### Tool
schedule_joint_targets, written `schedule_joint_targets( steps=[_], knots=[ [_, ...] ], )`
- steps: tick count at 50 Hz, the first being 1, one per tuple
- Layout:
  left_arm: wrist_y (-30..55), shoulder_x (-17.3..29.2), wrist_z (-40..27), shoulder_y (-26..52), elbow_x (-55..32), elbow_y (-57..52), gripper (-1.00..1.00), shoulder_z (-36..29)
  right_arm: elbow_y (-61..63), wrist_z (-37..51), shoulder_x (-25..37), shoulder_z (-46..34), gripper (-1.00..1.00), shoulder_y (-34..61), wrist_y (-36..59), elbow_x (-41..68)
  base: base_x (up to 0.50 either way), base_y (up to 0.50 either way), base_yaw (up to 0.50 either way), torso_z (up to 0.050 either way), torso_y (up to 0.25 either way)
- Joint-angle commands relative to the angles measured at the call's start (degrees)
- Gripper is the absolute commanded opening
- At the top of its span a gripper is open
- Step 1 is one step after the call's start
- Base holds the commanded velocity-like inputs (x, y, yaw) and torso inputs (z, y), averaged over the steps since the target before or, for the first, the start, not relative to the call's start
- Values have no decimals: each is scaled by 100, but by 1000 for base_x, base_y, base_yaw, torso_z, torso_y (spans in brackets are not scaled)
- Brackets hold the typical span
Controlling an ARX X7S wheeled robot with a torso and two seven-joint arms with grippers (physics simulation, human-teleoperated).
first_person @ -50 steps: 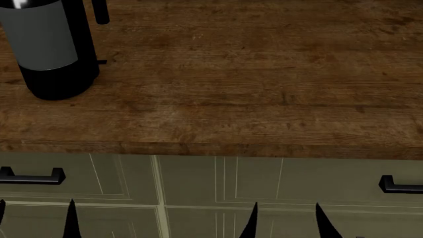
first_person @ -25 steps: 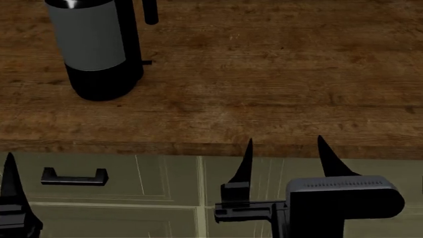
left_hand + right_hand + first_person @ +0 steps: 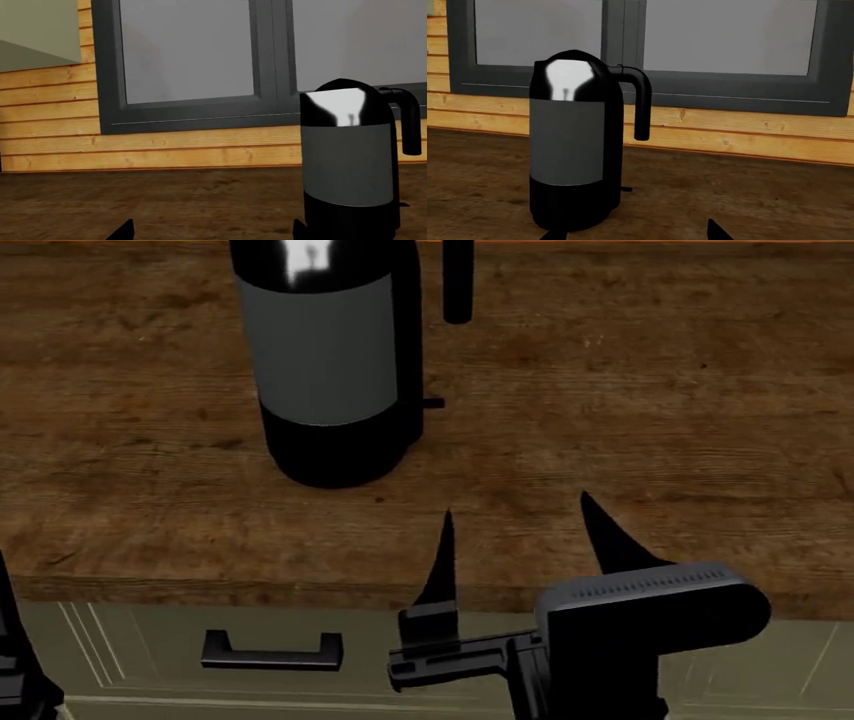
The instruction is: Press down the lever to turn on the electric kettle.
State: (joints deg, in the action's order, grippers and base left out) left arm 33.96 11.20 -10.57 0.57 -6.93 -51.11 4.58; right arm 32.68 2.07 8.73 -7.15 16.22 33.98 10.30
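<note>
The electric kettle (image 3: 327, 370) stands upright on the wooden counter, with a grey middle band, a glossy black top and base, and a curved black handle (image 3: 458, 285). The lever (image 3: 431, 402) is a tiny black tab jutting from its lower body on the handle side. It also shows in the right wrist view (image 3: 626, 189) and the left wrist view (image 3: 403, 204). My right gripper (image 3: 517, 507) is open and empty, over the counter's front edge, short of the kettle and to its right. My left gripper (image 3: 212, 230) is open and empty, with the kettle (image 3: 347, 165) ahead of one finger.
The wooden counter (image 3: 694, 390) stretches to the right of the kettle. Below its front edge are olive cabinet drawers with a black pull handle (image 3: 272, 650). A dark-framed window (image 3: 727, 85) and a plank wall stand behind the kettle.
The kettle has shifted right and nearer in the head view. My right gripper has risen and reached forward over the counter's front edge. Both grippers stay open.
</note>
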Motion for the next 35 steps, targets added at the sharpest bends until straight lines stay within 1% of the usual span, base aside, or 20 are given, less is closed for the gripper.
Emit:
schedule_joint_targets(
  steps=[1,4,9,14,21,25,26,28,30,35],
  knots=[
    [26,53,-52,-20,-86,-113,100,16,-43,-68,45,20,100,86,23,191,500,0,0,0,0],
    [-37,72,-70,-74,-62,-90,100,-23,-67,-16,40,106,100,33,1,225,371,0,0,0,0],
    [-13,109,-109,-91,-82,-137,100,12,116,58,128,355,100,41,188,357,0,0,0,0,0],
    [17,152,-133,-116,-150,-163,100,135,323,128,323,715,100,325,706,539,0,0,0,0,0],
    [359,234,-183,-70,-344,-502,100,388,-227,97,422,1024,100,952,1129,776,0,0,0,0,0],
    [661,295,-233,-23,-593,-864,100,687,-451,122,490,1044,100,1176,1197,748,346,-64,0,0,0],
    [598,394,-363,-71,-775,-884,100,760,-437,146,494,1059,100,1194,1246,755,500,-86,0,0,0],
    [490,668,-703,-154,-1056,-884,100,719,-448,156,493,1083,100,1169,1217,759,500,-86,0,0,0],
    [381,830,-921,-238,-1201,-877,100,665,-446,161,489,1121,100,1128,1190,777,500,-88,0,0,0],
    [138,851,-976,-338,-1077,-712,100,457,-567,172,450,1136,100,934,963,736,500,-89,0,0,0]
  ],
)
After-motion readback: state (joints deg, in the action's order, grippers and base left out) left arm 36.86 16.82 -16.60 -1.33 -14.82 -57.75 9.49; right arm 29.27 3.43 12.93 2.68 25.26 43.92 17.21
